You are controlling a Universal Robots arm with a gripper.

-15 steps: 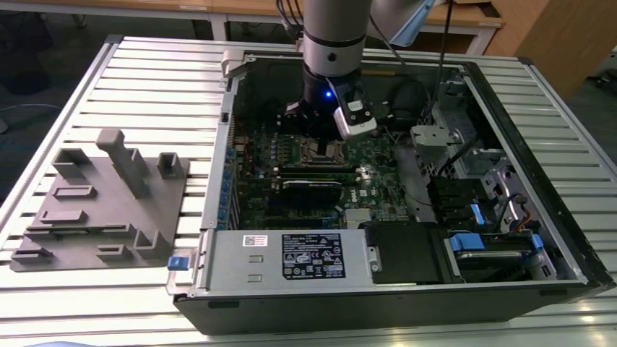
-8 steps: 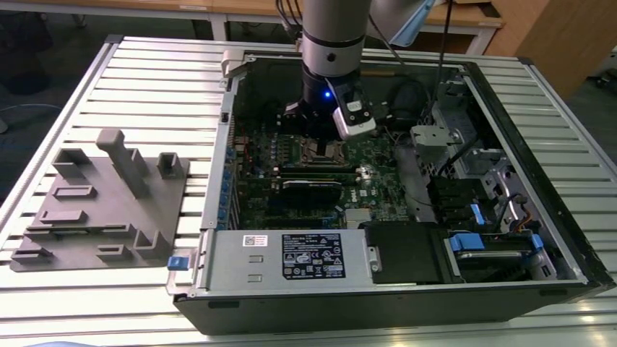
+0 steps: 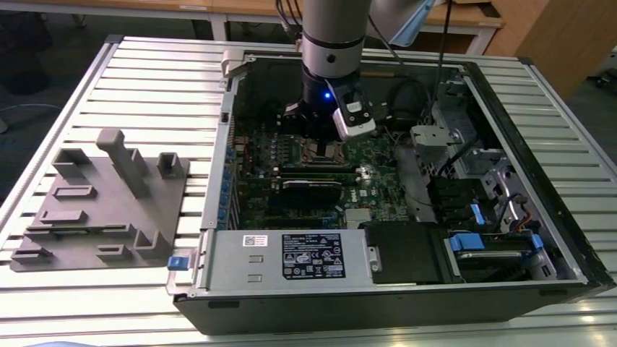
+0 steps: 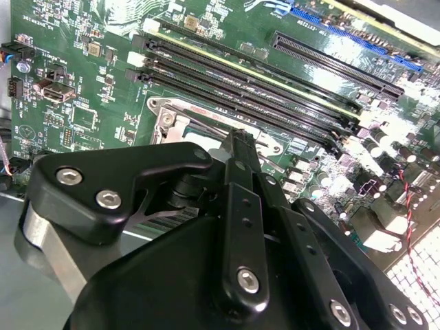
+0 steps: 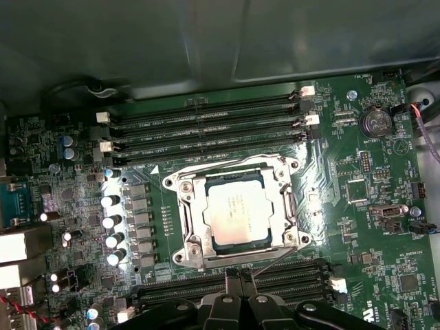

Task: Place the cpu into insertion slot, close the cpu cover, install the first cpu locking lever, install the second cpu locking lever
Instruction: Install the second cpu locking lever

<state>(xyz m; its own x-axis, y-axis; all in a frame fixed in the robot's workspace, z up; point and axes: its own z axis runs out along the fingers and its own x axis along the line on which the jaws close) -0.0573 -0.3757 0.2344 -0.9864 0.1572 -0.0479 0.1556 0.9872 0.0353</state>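
I am holding the gripper (image 5: 239, 285) just over the near edge of the socket (image 5: 237, 210); its fingers (image 4: 237, 148) are pressed together with nothing between them. The chip (image 5: 239, 214) is lying seated in the socket, and the metal cover (image 5: 285, 199) is lying down around it, silver top showing through the cut-out.

Risks as I am judging them:
- A thin lever wire (image 5: 275, 259) is running along the socket edge nearest the fingertips. Coming down off-line, I would be bending it or skating off onto the board (image 5: 357, 227).
- Memory slots (image 5: 206, 134) are flanking the socket on two sides, the nearer bank (image 5: 289, 275) right under the fingers. Any sideways sweep is catching their latches.
- Capacitors (image 5: 113, 230) are standing in a row just beside the socket.

Room: in the exterior view the arm (image 3: 333, 43) is reaching down inside the open computer case (image 3: 540, 108), walls all round, cables and drive cages toward that view's right. Straight up is looking like the only free direction.
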